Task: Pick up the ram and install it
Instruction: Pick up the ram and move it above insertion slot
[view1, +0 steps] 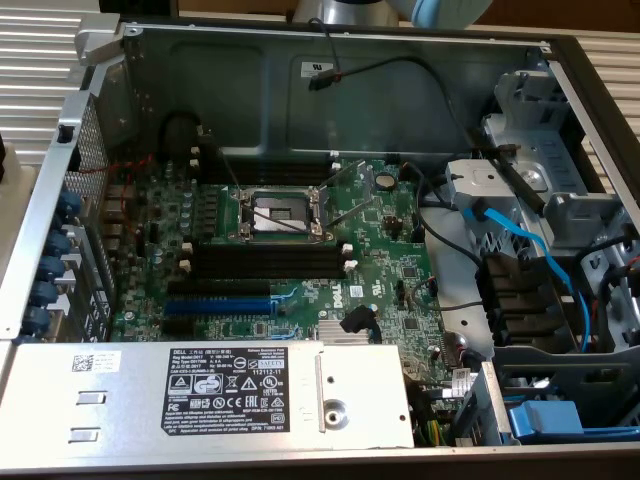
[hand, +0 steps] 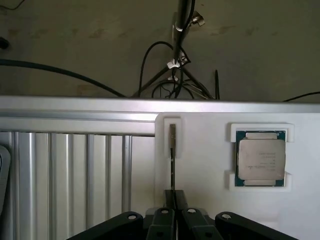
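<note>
Seen edge-on in the wrist view, the ram (hand: 172, 150) is a thin dark stick standing in a narrow recess of a white holder block (hand: 210, 150). My gripper (hand: 175, 194) sits at its near end. The two black fingers (hand: 182, 200) are pressed close together with the stick's edge running in between them. In the exterior view, the open computer case shows the green motherboard (view1: 390, 270) with black memory slots (view1: 265, 262) with white end clips, all without sticks.
A processor chip (hand: 260, 159) rests in a second recess of the white block. Ribbed aluminium table surface (hand: 75, 175) lies beside it, with cables (hand: 165, 75) on the floor beyond. In the case are a processor socket (view1: 277, 213), a blue expansion slot (view1: 215, 303), the power supply (view1: 200, 395) and blue cables (view1: 530, 250).
</note>
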